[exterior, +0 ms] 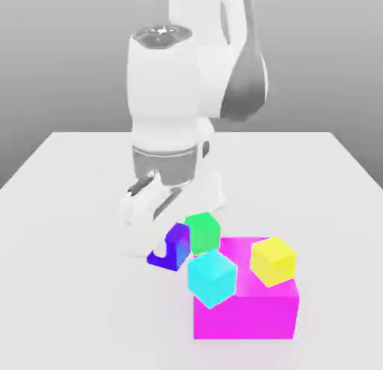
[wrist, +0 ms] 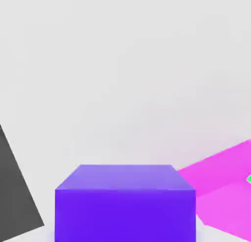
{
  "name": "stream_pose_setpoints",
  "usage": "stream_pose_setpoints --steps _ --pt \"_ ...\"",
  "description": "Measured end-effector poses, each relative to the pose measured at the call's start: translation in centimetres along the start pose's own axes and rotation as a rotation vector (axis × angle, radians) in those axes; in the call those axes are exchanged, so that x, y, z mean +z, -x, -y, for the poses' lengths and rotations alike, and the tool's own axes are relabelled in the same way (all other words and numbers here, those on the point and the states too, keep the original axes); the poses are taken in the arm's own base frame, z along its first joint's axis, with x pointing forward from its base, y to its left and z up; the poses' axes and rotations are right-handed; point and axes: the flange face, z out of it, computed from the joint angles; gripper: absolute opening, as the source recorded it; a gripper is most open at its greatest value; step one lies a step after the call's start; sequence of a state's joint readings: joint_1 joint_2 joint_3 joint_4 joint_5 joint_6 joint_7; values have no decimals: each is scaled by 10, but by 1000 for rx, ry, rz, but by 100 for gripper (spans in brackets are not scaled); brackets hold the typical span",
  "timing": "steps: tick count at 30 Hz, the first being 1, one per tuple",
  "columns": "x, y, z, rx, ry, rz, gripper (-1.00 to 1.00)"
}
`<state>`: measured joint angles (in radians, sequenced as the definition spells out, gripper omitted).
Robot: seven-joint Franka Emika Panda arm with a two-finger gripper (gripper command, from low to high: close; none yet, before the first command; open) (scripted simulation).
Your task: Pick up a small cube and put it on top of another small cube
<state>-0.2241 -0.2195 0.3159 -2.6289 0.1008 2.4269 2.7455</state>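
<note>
The exterior view shows one robot arm, four small cubes and one larger magenta block on one pale table. The small cubes are one each of purple, green, cyan and yellow. The magenta block occupies the lower part of the frame, toward the exterior view's right. The yellow cube is located over its top face; the cyan cube overlaps its corner on the exterior view's left. The green cube appears behind the cyan cube, near the frame's center, between the purple cube and the block. Contact among these parts cannot be determined. The purple cube is located just below and to the exterior view's left of center. It is solid-colored, flat-faced and sharp-edged, and partly covered by the white gripper, which is clamped on it.
</note>
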Motion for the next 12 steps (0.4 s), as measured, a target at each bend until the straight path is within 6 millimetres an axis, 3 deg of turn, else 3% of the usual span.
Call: stream_pose_setpoints --steps 4,8,9,12 --pt "-20 10 -87 -51 1 -6 -100" --pt "19 10 -101 -59 -2 -10 -100" --pt "31 9 -103 -61 0 -9 100" --pt "31 10 -103 -61 0 -9 100"
